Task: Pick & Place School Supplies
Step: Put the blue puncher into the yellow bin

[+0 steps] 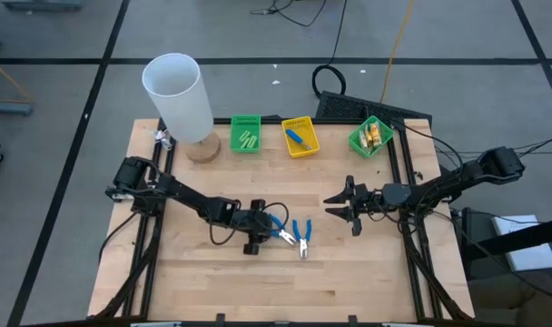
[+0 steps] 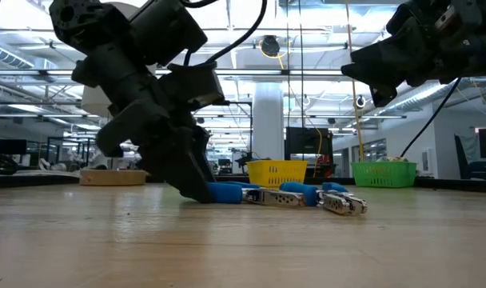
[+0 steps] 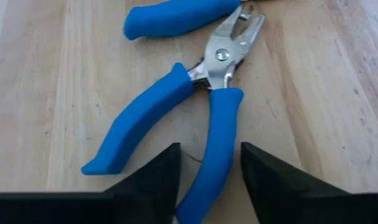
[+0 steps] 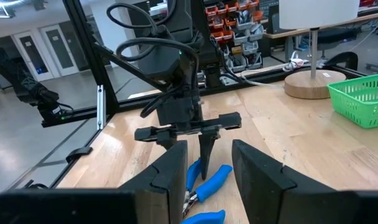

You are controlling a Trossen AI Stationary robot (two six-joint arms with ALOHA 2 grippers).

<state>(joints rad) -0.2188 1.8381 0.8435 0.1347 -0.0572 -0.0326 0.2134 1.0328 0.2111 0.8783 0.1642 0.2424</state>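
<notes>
Two blue-handled metal pliers lie flat on the wooden table, the nearer pair (image 1: 282, 234) (image 3: 217, 59) and a second pair (image 1: 303, 241) (image 3: 176, 15) beside it. My left gripper (image 1: 262, 227) (image 3: 209, 146) is low on the table and open, with its fingers on either side of one handle of the nearer pair. My right gripper (image 1: 330, 207) (image 4: 207, 155) hovers open above the table, to the right of the pliers and facing them. At the far edge, a green bin (image 1: 246, 133) holds light-green pieces, a yellow bin (image 1: 300, 137) holds a blue tool, and another green bin (image 1: 371, 136) holds yellow-orange sticks. My left gripper comes slanting down from the table's left. One blue handle (image 3: 217, 155) of the nearer pliers runs lengthwise between its open fingers (image 3: 158, 180). I cannot tell whether either finger touches the handle. The pliers lie flat on the table.
A tall white cylinder (image 1: 178, 95) stands on a round wooden base at the far left corner. Black rails run along the table's left and right sides. Bare wood spreads along the near half of the table (image 1: 285, 286).
</notes>
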